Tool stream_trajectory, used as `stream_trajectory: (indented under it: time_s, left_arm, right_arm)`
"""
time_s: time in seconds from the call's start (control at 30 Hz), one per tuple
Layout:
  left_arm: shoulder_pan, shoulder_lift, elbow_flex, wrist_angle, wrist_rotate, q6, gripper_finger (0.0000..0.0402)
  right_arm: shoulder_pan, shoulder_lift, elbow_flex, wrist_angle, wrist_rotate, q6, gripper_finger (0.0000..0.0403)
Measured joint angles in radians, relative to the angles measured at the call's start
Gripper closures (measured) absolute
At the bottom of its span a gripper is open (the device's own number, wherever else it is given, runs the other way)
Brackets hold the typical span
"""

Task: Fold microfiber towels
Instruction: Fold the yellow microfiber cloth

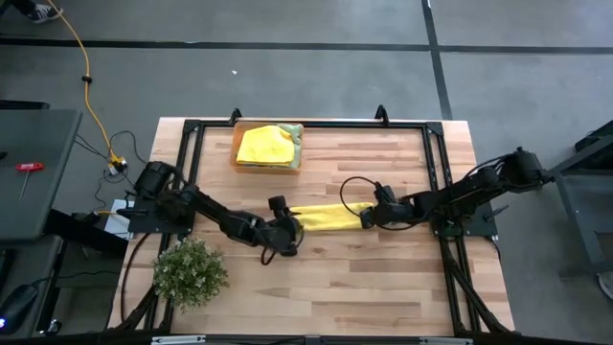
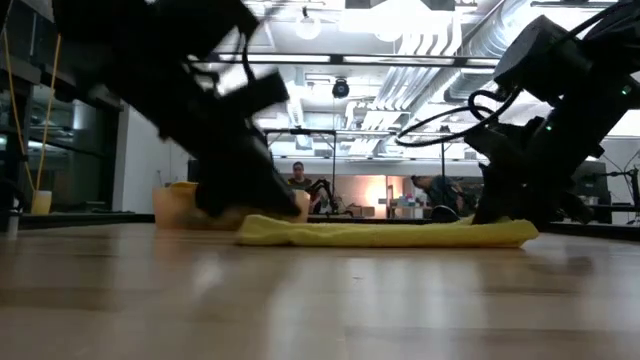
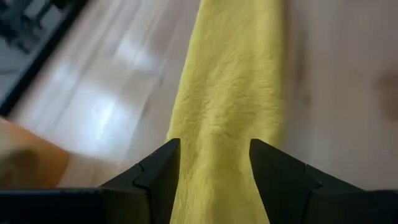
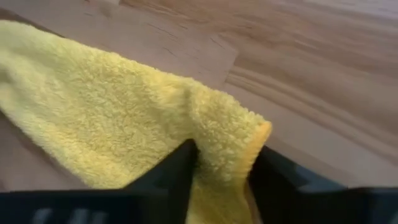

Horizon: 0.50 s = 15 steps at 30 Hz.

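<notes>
From above, a yellow towel lies on the table as a narrow strip, its long axis running straight from the left gripper to the right gripper. Each gripper sits at one end of the strip, so neither arm is nearer; the cloth stretches away from each one toward the other. A second yellow towel rests in the orange tray, off to the far side of both grippers and well apart from them. The green plant stands near the left arm's base.

At table height, the strip lies flat and low on the wood, with one dark arm down at each end of it.

In the left wrist view, the left gripper has its fingers spread, and the towel passes between them and runs straight ahead. The cloth fills the gap in view, but with the fingers still spread I judge it is not pinched here.

In the right wrist view, the right gripper has the towel's corner bunched between its fingers, which are still closing around the cloth. It is not yet a pinch on that end, with the rest of the cloth trailing ahead.

Any coming fold along the length would, I judge, bring one end over toward the opposite gripper.
</notes>
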Motion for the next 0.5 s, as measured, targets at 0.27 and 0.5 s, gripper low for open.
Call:
stream_trajectory:
  time_s: [0.27,0.5]
  left_arm:
    - [-0.079,-0.181,0.014,-0.03,-0.123,0.185,0.022]
    - [-0.01,-0.22,-0.021,0.033,-0.119,0.196,0.0221]
  right_arm:
    - [0.001,-0.087,0.0,-0.216,-0.013,-0.081,0.0389]
    - [0.037,-0.295,-0.002,-0.537,-0.014,-0.008,0.0397]
